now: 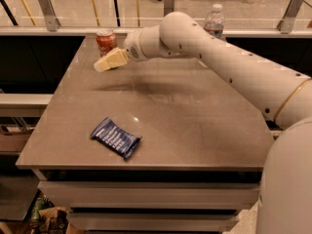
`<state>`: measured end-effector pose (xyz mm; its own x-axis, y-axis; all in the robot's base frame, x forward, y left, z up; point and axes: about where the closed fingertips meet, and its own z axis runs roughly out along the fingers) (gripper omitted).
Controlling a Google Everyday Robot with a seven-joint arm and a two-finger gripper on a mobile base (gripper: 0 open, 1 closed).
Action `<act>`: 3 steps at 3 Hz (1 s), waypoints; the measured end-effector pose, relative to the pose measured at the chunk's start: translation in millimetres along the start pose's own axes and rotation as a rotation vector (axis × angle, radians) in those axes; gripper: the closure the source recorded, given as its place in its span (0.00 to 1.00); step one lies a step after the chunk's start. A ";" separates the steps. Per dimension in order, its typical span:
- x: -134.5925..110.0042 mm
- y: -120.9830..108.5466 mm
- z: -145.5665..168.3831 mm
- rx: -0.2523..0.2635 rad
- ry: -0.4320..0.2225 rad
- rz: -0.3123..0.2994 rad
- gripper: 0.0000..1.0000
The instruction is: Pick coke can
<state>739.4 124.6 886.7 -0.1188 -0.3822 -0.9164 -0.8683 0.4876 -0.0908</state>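
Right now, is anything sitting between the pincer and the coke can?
Nothing visible does. The pincer hangs close by the coke can; the blue packet and water bottle sit well aside.

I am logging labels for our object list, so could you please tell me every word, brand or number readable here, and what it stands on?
Nothing can be read.
On the coke can: a faint white marking, too blurred to read.
On the blue snack packet: pale print, too blurred to read.
On the water bottle: no legible label.
On the gripper, close in front of the coke can: no text.
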 end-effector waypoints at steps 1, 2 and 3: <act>-4.2 0.2 20.6 -0.009 -0.046 0.000 0.00; -10.0 -8.0 34.0 0.001 -0.109 -0.002 0.00; -9.9 -5.5 36.3 -0.004 -0.107 -0.004 0.18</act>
<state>762.7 154.2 882.1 -0.0634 -0.2981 -0.9524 -0.8705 0.4832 -0.0933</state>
